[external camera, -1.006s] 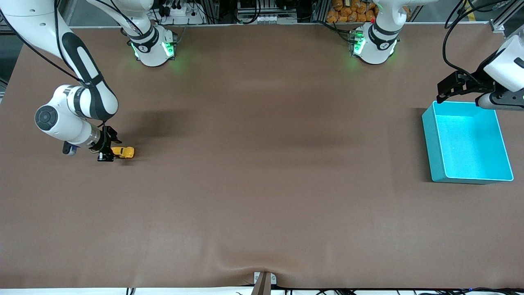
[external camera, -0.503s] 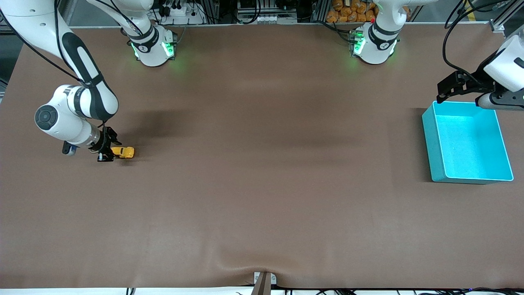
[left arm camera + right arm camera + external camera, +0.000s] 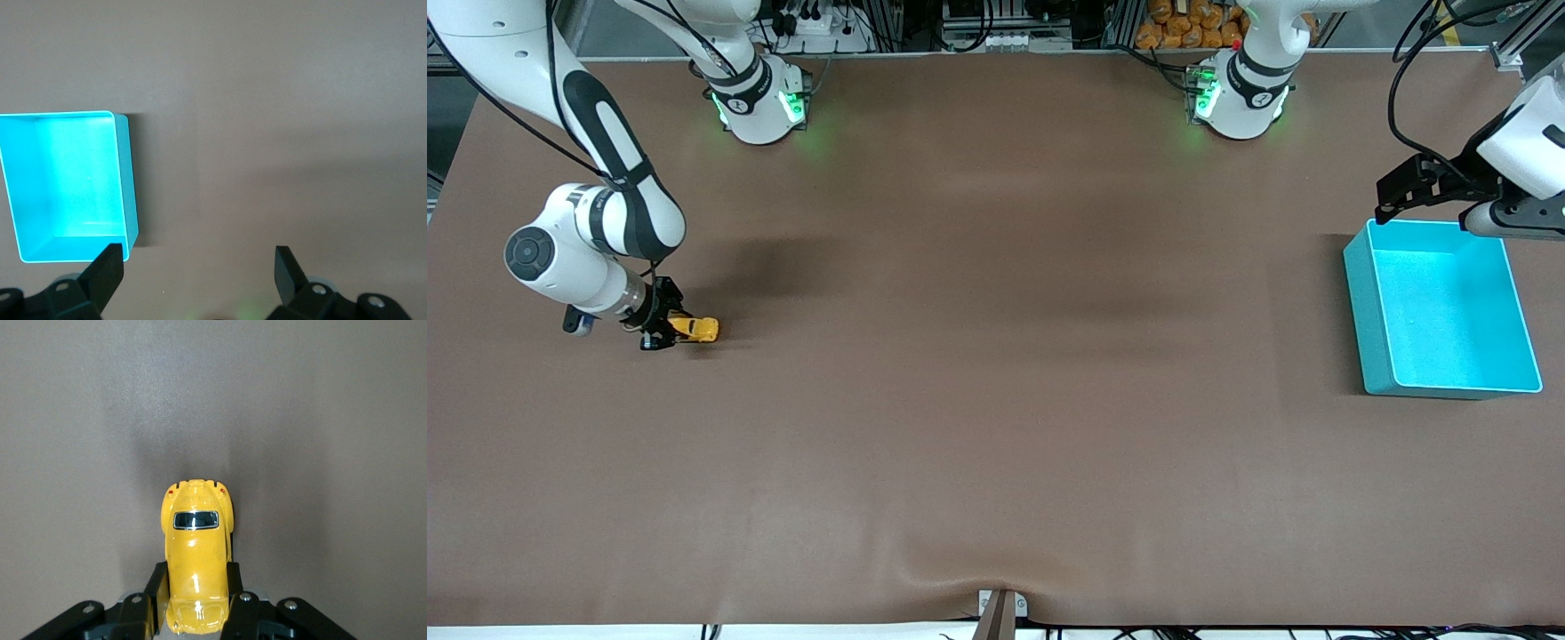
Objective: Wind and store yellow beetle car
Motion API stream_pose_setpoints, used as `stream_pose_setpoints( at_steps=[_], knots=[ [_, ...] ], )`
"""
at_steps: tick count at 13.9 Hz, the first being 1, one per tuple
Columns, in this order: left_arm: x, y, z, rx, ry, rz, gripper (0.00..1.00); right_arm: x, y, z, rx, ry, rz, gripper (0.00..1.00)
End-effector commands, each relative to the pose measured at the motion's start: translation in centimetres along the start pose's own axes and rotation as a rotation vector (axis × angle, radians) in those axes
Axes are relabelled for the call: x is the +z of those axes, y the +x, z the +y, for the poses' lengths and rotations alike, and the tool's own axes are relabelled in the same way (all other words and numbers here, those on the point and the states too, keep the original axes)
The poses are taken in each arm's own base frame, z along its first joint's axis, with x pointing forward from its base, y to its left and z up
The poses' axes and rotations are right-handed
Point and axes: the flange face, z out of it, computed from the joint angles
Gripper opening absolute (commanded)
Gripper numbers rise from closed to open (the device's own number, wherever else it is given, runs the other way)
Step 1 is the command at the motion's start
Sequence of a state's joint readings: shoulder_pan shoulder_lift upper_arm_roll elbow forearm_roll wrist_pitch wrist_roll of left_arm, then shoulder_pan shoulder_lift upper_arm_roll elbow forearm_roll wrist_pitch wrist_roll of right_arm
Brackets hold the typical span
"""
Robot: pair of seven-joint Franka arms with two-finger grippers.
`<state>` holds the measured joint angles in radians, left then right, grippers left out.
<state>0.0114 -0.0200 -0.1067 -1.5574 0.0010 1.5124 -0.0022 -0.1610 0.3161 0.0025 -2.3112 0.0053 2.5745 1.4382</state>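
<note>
The yellow beetle car rests on the brown table near the right arm's end. In the right wrist view the yellow beetle car lies lengthwise between two black fingers that press against its sides. My right gripper is down at table level and shut on it. My left gripper hangs open above the table beside the teal bin, at the bin's corner nearest the arm bases. The left wrist view shows both black fingertips wide apart with bare table between them and the teal bin off to one side.
The teal bin stands hollow at the left arm's end of the table. Both arm bases stand along the table's back edge. A small metal bracket sits at the table's front edge.
The right gripper's fingers have closed inward onto the car's sides. The car has stayed where it was, and the left arm has not moved.
</note>
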Motion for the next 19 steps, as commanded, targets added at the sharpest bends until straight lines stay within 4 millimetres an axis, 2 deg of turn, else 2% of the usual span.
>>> stream_pose_setpoints(
  at_steps=[1,11,19],
  knots=[
    [-0.6,-0.3,0.0,0.015,-0.013,0.014,1.00,0.8,0.5,0.4,0.019,0.006,0.005,0.20],
    [-0.6,-0.3,0.0,0.015,-0.013,0.014,1.00,1.7,2.4,0.2,0.040,0.032,0.007,0.17],
    [-0.6,-0.3,0.0,0.015,-0.013,0.014,1.00,3.1,5.3,0.4,0.011,0.036,0.046,0.16]
  ],
)
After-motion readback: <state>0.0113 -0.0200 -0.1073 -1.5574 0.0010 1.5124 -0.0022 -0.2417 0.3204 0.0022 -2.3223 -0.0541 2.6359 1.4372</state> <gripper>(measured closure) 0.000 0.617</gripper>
